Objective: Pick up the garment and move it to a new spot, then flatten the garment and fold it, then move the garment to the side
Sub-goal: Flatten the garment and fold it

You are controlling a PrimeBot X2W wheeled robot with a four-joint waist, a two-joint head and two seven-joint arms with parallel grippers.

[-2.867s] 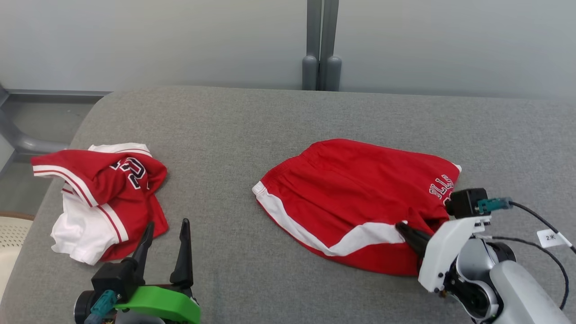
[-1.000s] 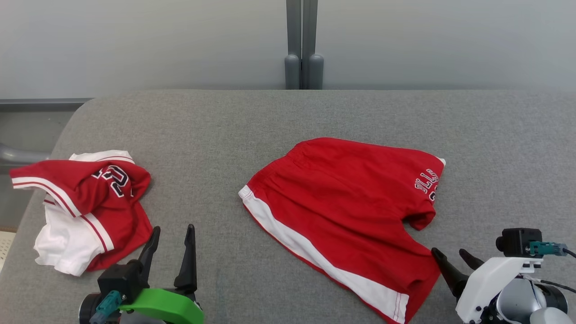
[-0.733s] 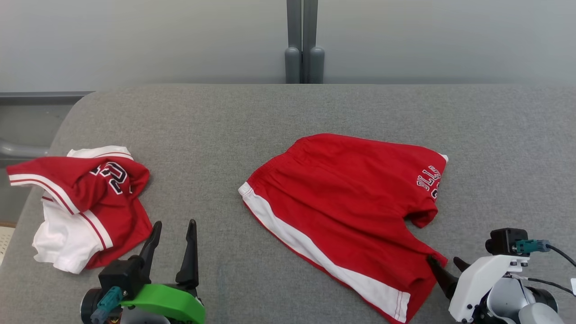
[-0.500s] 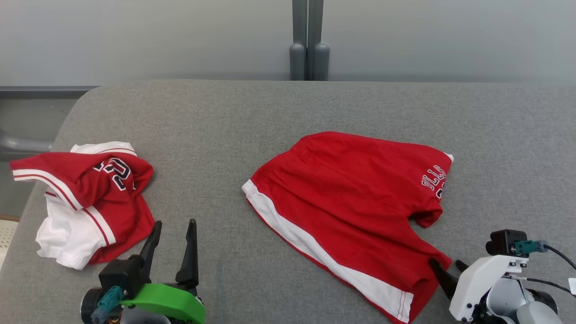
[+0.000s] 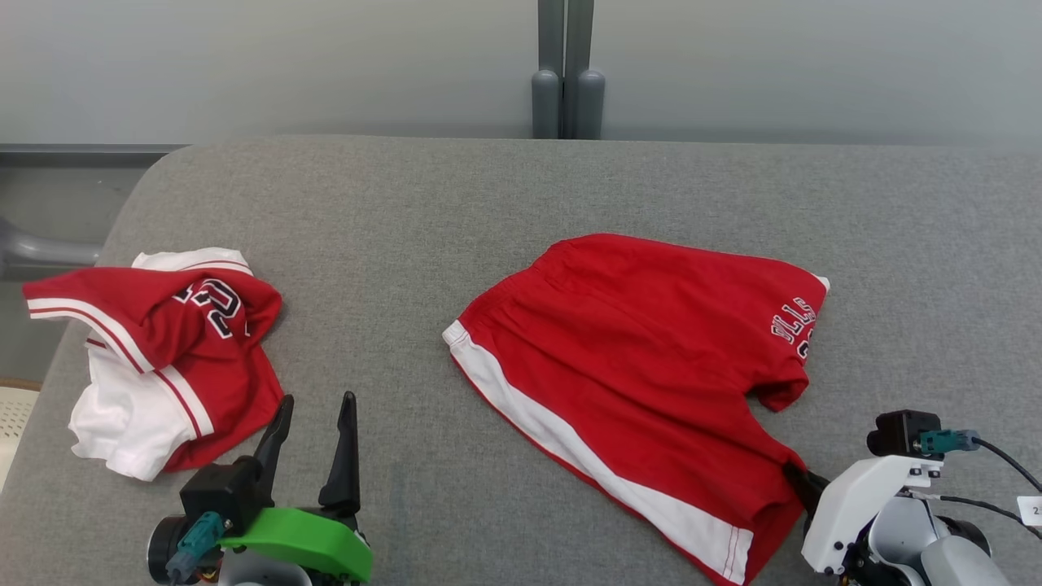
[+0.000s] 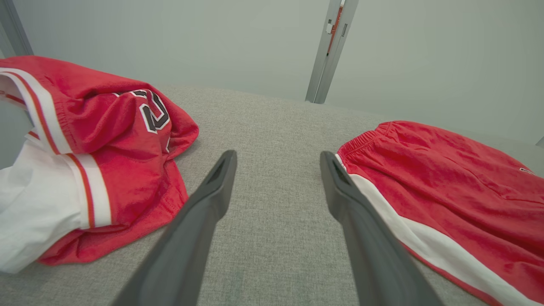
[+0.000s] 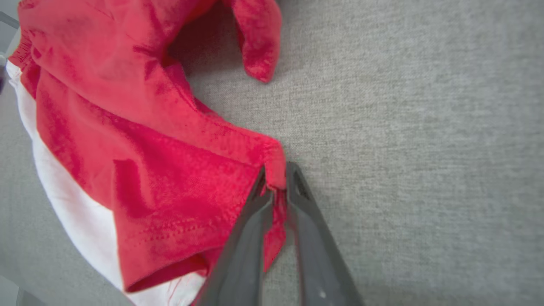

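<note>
Right jaws pinch a hem corner of the red shorts (image 5: pixel 651 358); left jaws gape, well apart.

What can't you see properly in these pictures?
- Lettering on the red shorts: head view, wraps round the leg's edge, partly hidden.
- Number on the crumpled jersey: head and left wrist views, folds swallow part.
- Right gripper tips: head view, mostly hidden behind its white wrist housing and shorts hem.
</note>
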